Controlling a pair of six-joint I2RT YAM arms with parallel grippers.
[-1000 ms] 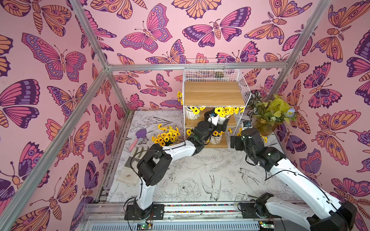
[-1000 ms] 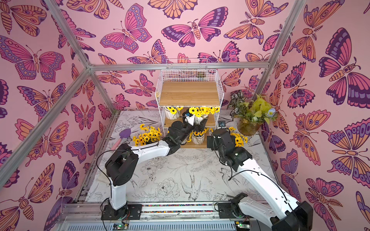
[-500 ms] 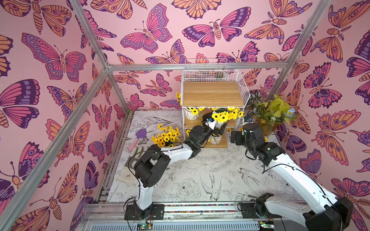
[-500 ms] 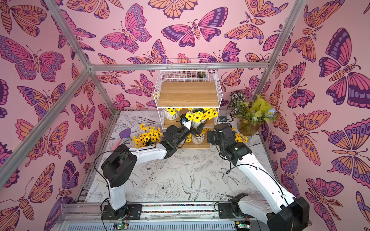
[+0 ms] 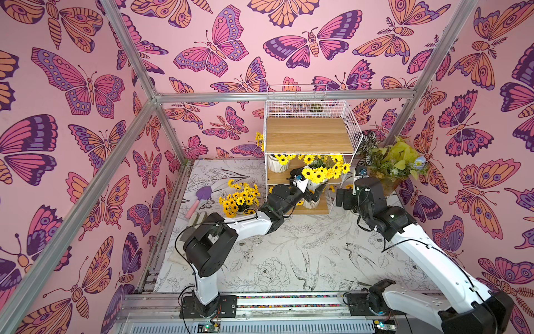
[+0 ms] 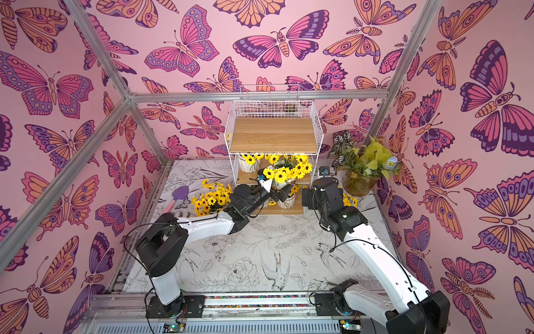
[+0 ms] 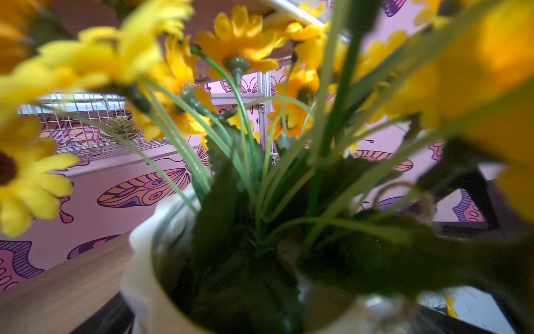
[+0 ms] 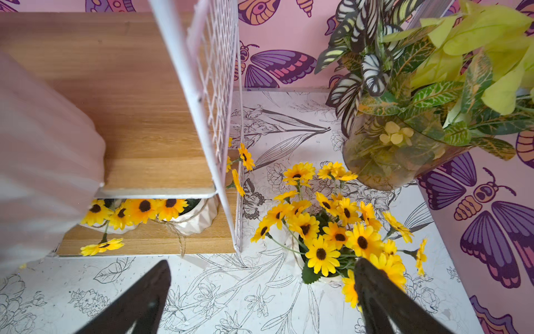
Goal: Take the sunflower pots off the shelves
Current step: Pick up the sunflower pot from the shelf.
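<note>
Where the left pincer (image 5: 307,189) reaches the front edge of the shelves (image 5: 309,136), its jaws stand partly wide, clamped on the white body of the held sunflower pot (image 5: 319,174). That pot hangs at the middle board's front lip, under the top board; contact with the board cannot be determined. Below this pincer, the bottom-board pot (image 5: 311,202) stands near the lower front edge. Beyond the pincer and to its left, the middle-board pot (image 5: 276,165) stands deep on its board. Left of the pincer, outside the wire frame, the left table pot (image 5: 239,199) stands on the table (image 5: 289,254). Behind the pincer lies bare tabletop.

The right pincer (image 8: 263,264) hovers with jaws wide apart and empty, just outside the frame's right wire side. Below it and to its right stands the right table pot (image 8: 332,245). The foliage pot (image 8: 384,156) stands beyond, near the wall.
</note>
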